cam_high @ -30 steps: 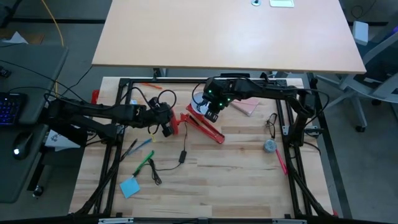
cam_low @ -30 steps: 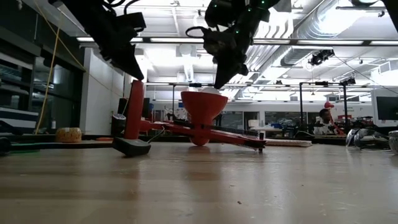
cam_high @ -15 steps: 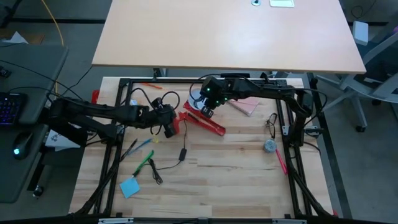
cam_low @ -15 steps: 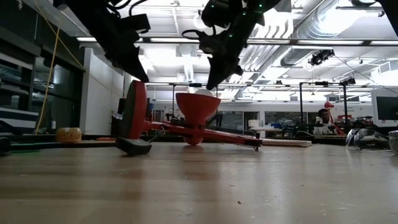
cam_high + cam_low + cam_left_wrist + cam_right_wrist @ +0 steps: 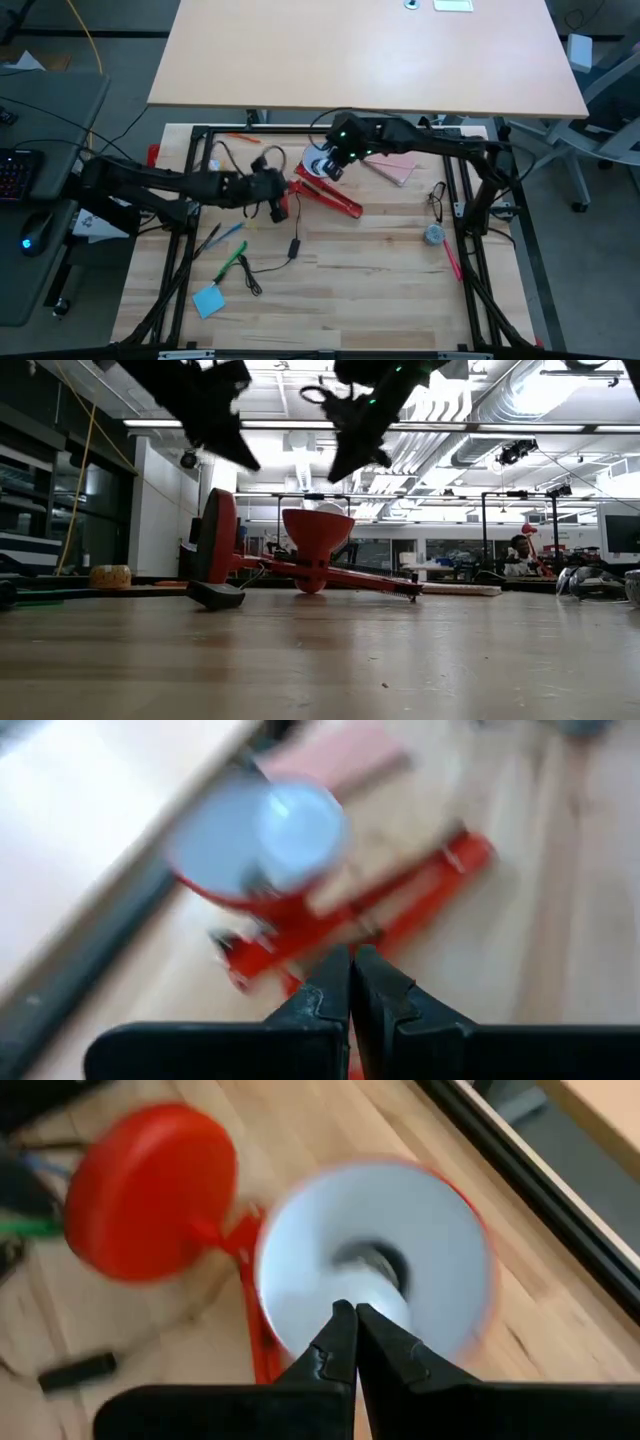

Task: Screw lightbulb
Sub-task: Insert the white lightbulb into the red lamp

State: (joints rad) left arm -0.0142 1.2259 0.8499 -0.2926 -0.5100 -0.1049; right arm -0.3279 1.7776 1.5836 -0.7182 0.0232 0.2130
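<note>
The right tool [image 5: 354,1312], fingers pressed together, is held above the lamp [image 5: 322,188]; the left tool [image 5: 351,958], likewise closed, is held beside its base [image 5: 219,536].

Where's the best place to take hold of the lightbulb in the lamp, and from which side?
Probably its rounded top: the lightbulb sits in the red shade, which opens upward and walls off its sides. Bring the right end effector, shut above it, straight down, opened.

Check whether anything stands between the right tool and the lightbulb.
Nothing visible does. The right tool hangs shut above the red lamp's upturned shade, with open air down to the lightbulb poking above its rim.
</note>
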